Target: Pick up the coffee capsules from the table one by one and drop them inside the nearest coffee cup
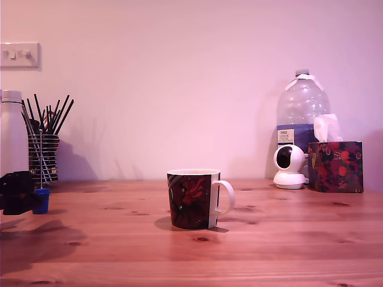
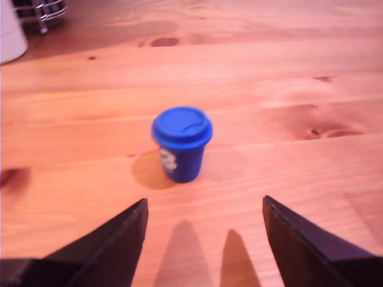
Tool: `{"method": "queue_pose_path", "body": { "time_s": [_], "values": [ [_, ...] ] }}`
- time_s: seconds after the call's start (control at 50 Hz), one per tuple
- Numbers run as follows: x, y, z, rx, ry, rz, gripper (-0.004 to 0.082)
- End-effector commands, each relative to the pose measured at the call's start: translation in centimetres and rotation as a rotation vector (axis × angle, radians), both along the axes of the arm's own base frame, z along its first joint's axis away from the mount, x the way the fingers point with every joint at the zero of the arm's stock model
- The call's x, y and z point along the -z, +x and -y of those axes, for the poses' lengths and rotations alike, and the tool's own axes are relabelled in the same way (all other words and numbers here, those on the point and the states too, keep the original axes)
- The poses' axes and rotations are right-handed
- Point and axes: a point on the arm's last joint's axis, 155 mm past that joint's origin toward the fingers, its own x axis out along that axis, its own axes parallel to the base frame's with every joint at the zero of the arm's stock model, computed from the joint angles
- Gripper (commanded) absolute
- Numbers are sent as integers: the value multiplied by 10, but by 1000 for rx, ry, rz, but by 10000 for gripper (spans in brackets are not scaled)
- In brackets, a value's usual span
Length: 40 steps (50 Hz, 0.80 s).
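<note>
A small bright-blue coffee capsule (image 2: 182, 143) with a lid stands upright on the wooden table (image 2: 287, 78). In the exterior view the capsule (image 1: 40, 200) is at the far left, just beside my dark gripper (image 1: 18, 192). In the wrist view my gripper (image 2: 203, 209) is open, its two dark fingers (image 2: 122, 239) spread wide short of the capsule, touching nothing. The coffee cup (image 1: 192, 198), dark with a red floral pattern and a white handle, stands at the middle of the table, well to the exterior view's right of the capsule.
A white bottle (image 1: 12, 133) and a striped holder of black sticks (image 1: 43, 149) stand behind the gripper at the exterior view's left. At the back right are a small white camera (image 1: 289, 167), a large water bottle (image 1: 301, 113) and a floral tissue box (image 1: 335, 165).
</note>
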Motion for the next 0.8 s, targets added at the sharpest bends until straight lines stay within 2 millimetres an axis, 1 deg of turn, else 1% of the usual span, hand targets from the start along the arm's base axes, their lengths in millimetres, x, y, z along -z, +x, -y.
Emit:
{"method": "queue_pose_path", "body": {
  "time_s": [0.0,0.32,0.6,0.78],
  "values": [
    [-1,2,-2,-7,8,5,556],
    [18,18,-1,-8,9,-20,556],
    [19,36,-1,-8,9,-4,556],
    [12,46,-1,-8,9,17,556]
  ]
}}
